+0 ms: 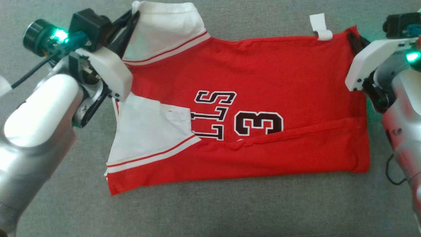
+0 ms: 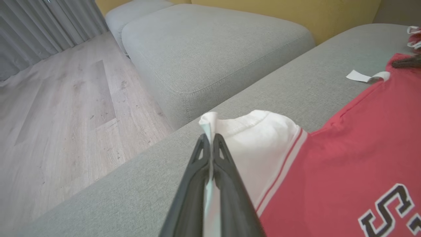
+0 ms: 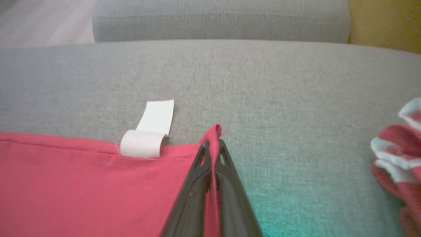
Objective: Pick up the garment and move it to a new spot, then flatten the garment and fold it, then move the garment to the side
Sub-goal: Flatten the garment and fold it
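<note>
Red basketball jersey with white sleeves (image 1: 269, 72) lies spread on the grey fabric sofa cushion (image 1: 230, 207), left pincer (image 2: 209, 140) clenched on its far sleeve and right pincer (image 3: 212, 143) on its far hem corner (by the white fabric tag (image 3: 148, 131)), so both should lift evenly, keeping that edge taut.

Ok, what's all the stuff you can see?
shirt: one, red and white, spread on the sofa
tag: one, white, at the shirt's far edge
sofa: one, grey, under the shirt
other seat: one, grey, beyond the sofa
crumpled cloth: one, red and white, right of the shirt
floor: one, pale wood, beside the sofa
curtain: one, grey, past the floor
left fingers: two, black, shut on a white sleeve
right fingers: two, black, shut on the red corner
</note>
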